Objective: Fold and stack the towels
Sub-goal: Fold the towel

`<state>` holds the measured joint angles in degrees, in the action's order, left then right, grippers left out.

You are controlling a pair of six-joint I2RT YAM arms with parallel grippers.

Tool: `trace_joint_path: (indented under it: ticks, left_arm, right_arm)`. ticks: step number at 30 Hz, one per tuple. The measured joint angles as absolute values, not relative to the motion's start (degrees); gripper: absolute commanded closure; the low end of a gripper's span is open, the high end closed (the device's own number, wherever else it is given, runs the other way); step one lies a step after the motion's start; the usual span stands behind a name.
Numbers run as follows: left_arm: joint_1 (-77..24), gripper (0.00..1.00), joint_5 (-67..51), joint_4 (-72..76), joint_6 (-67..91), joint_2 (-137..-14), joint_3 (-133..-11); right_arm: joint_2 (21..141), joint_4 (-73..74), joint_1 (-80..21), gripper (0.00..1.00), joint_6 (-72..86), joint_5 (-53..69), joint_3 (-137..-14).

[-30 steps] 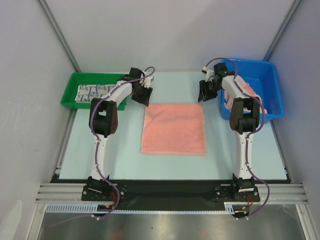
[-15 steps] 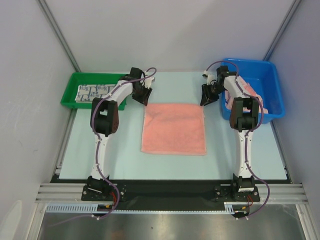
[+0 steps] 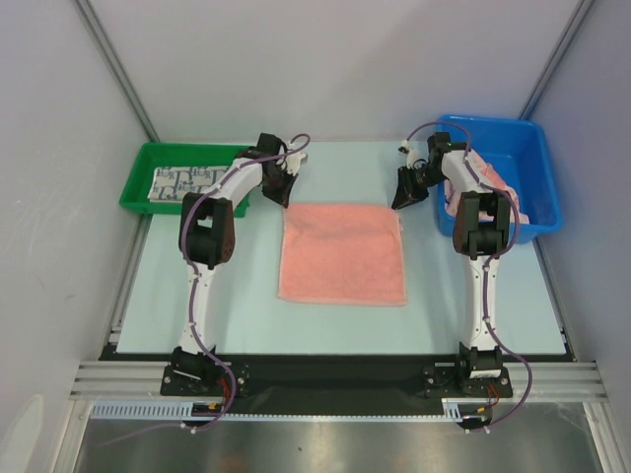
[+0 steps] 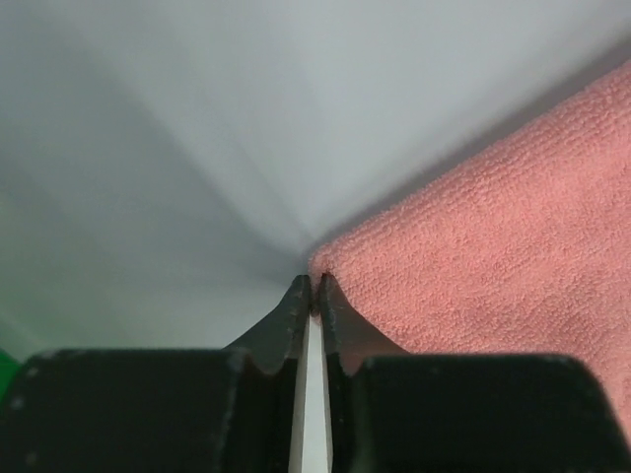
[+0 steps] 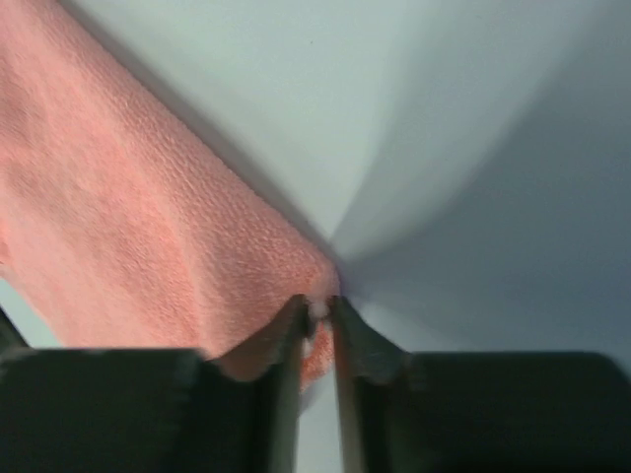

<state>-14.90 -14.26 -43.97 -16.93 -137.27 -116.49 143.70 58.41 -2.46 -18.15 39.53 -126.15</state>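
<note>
From above, we see the pink towel (image 3: pixel 342 253) lying flat and spread out in the middle of the table (image 3: pixel 227 305). The left gripper (image 3: pixel 283 199) is down at the far left corner of this towel and the right gripper (image 3: pixel 400 201) is at its far right corner. At the far left corner of the table stands a green tray (image 3: pixel 138 187) with a patterned towel (image 3: pixel 182 183) in it. At the far right corner stands a blue bin (image 3: pixel 540 182), and a peach towel (image 3: pixel 493 179) lies inside it.

In the left wrist view, the fingers (image 4: pixel 281 330) are almost closed, with only a thin slit between them. Their tips meet exactly on the towel's corner and seem to nip its very end.

In the right wrist view, the fingers (image 5: pixel 360 340) are close together. The corner of the pink cloth is pinched between them, and the cloth rises a little from the table toward the tips.
</note>
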Motion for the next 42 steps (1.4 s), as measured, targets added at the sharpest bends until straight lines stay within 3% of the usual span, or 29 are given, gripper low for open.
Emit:
trace_joint_path:
  ticks: [1, 2, 17, 42]
  left_arm:
    - [-14.9, 1.0, -14.37, -44.03, -16.93, -137.27, -116.49]
    - [-14.9, 1.0, -14.5, -44.12, -16.91, -137.27, -116.55]
    - [-14.85, 1.0, -14.68, -42.96, -15.44, -137.4, -116.84]
    - [-12.93, 1.0, -9.58, -35.11, -12.03, -136.22, -115.04]
  right_arm:
    - [143.7, 58.3, -2.44, 0.95, -17.8, 39.66, -126.15]
    - [143.7, 58.02, -2.44, 1.0, -17.37, 39.77, -126.15]
    - [137.34, 35.03, -3.29, 1.0, -9.43, 37.65, -118.39]
    - [135.44, 18.22, -4.12, 1.0, -7.88, 33.39, -112.9]
